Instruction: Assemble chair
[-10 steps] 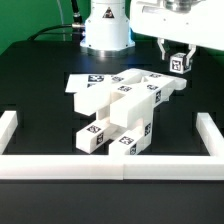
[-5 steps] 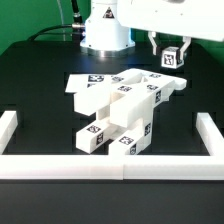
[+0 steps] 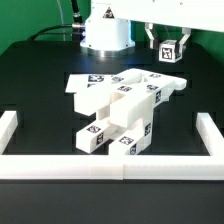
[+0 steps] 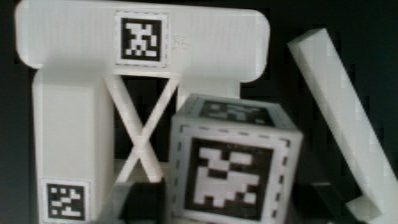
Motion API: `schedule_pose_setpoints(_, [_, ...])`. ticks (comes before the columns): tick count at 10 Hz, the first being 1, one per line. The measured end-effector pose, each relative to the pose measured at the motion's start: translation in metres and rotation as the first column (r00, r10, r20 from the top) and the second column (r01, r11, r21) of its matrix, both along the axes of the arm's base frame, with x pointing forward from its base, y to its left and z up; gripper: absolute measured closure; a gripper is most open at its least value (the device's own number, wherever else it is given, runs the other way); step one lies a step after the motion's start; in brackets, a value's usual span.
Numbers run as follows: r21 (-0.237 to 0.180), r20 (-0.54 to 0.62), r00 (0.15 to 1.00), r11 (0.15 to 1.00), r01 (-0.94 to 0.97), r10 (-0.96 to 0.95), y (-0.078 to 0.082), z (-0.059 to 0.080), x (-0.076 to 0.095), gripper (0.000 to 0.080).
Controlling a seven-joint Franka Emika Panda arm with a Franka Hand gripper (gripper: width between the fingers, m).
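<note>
The partly built white chair [image 3: 120, 110] stands in the middle of the black table, with tagged blocks at its front and flat slabs behind. My gripper [image 3: 168, 46] hangs high at the exterior view's right, behind the chair. It is shut on a small white tagged block [image 3: 168, 52], held clear above the table. In the wrist view the block [image 4: 231, 160] sits between my dark fingers [image 4: 146, 200]. Beyond it lie a tagged frame piece with crossed bars [image 4: 143, 60] and a slab edge [image 4: 338, 110].
A low white border wall [image 3: 110, 166] runs along the front and both sides. The arm's white base [image 3: 105, 32] stands at the back. The marker board [image 3: 80, 84] lies flat behind the chair on the exterior view's left.
My gripper has risen and drifted slightly toward the exterior view's left with the small block still held. The chair has not moved.
</note>
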State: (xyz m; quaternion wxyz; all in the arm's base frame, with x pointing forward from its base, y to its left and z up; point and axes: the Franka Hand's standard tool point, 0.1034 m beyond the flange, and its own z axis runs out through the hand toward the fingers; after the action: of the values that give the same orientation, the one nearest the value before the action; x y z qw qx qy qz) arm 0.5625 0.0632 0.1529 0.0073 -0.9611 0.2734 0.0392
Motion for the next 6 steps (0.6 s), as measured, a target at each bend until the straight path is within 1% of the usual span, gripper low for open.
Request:
schedule_pose_setpoints(1, [-0.015,0.014,1.000,0.999,-0.028,0.028,-0.009,-0.002,0.016,0.0509])
schedule_pose_setpoints(2, [-0.028,0.029,0.997,0.997,-0.068,0.069,-0.020,0.000,0.036,0.0509])
schedule_pose_setpoints(3, [-0.036,0.046,0.996,0.997,-0.069,0.071,-0.028,0.004,0.050,0.0509])
schedule_pose_setpoints(4, [-0.035,0.043,0.997,0.997,-0.070,0.071,-0.024,0.002,0.045,0.0509])
schedule_pose_setpoints(6, [-0.036,0.040,0.997,0.997,-0.069,0.071,-0.025,0.000,0.045,0.0509])
